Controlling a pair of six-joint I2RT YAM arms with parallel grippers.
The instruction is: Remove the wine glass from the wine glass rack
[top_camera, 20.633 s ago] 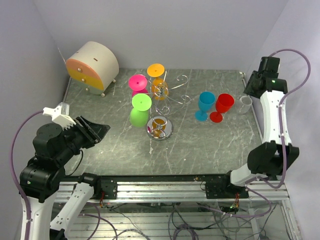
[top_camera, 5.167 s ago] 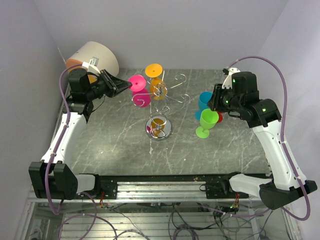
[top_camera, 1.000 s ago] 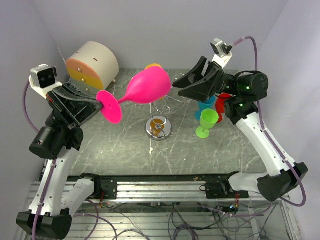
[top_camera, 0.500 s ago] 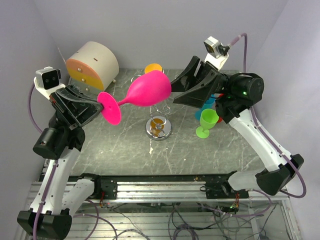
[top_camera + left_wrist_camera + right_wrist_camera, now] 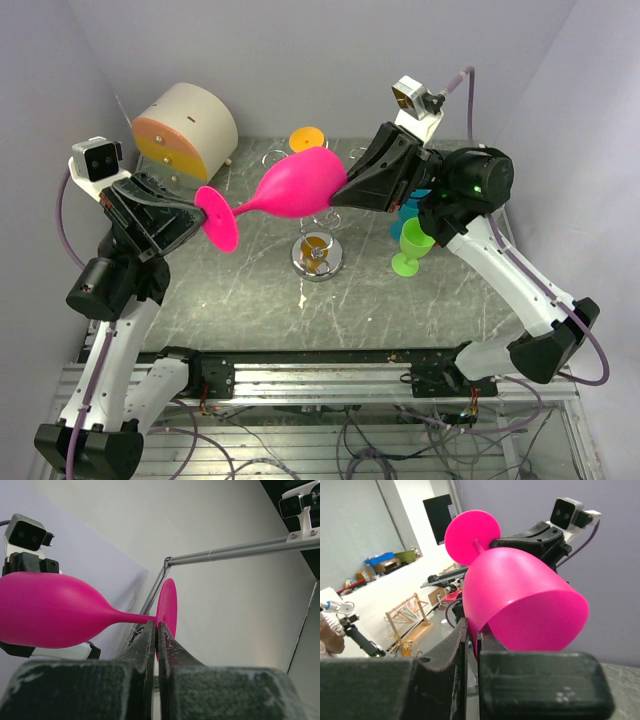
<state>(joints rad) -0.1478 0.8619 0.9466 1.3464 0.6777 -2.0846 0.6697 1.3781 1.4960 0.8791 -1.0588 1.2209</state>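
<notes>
A pink wine glass lies sideways in the air above the table, held from both ends. My left gripper is shut on the edge of its foot; the left wrist view shows the left gripper with jaws nearly touching. My right gripper is shut on the rim of the bowl. In the right wrist view the right gripper pinches the bowl wall. Below stands the wine glass rack, with its wire arms mostly hidden by the glass. An orange glass still hangs on it.
A green glass stands upright at the right of the rack, with a blue glass behind it, partly hidden by my right arm. A cream round box with an orange front sits at the back left corner.
My right gripper moved left onto the pink glass's bowl and shut on its rim. The left gripper shut on the glass's foot and lifted the glass off the rack.
</notes>
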